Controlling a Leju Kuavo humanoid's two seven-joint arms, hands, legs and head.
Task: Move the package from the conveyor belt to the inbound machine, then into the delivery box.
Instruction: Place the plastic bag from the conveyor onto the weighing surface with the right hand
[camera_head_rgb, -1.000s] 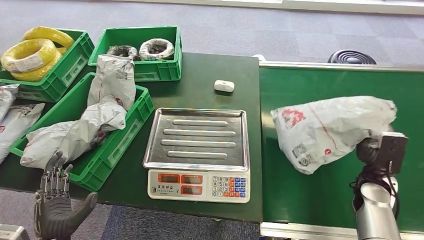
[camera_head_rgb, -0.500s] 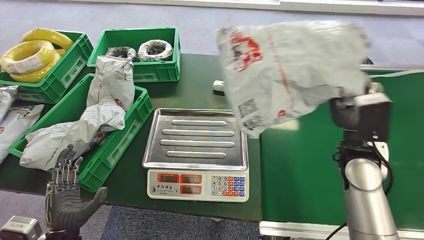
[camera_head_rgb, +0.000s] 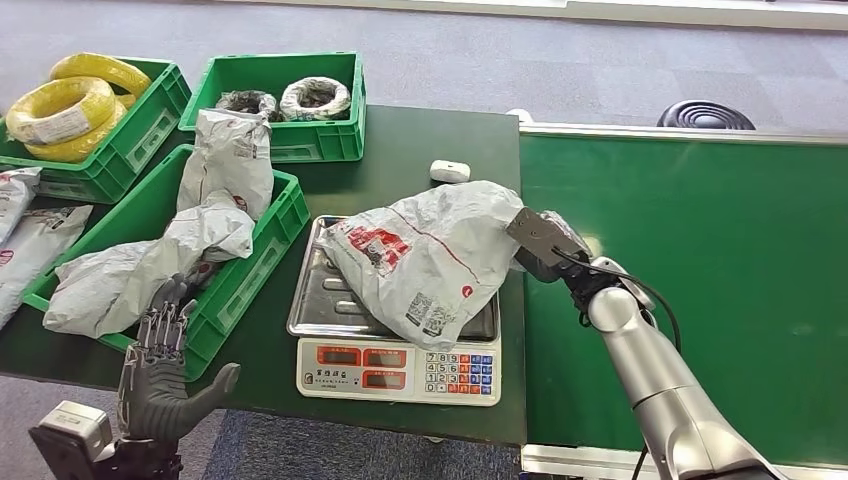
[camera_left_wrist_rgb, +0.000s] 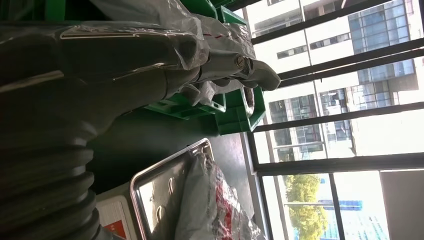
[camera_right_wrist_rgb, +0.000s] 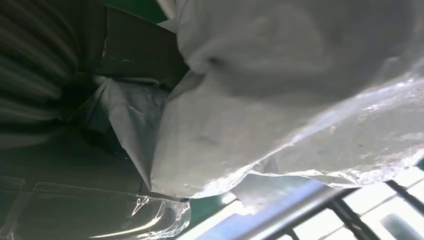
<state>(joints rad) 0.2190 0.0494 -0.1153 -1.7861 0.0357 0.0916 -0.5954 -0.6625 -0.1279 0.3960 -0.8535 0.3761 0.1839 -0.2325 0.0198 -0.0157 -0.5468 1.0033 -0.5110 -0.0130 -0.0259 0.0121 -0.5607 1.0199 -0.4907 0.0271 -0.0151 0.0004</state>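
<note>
head view: right hand (camera_head_rgb: 535, 243) grips package (camera_head_rgb: 425, 255) on scale tray (camera_head_rgb: 318, 300); left hand (camera_head_rgb: 160, 375) spread.

Grey package (camera_head_rgb: 430, 255), red print

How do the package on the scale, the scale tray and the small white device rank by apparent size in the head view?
1. Scale tray, though the package hides much of it.
2. Package, close to the tray in spread.
3. White device, clearly smallest.

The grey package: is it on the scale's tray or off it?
On it. The grey package lies across the scale's steel tray, with the right hand at its edge.
</note>
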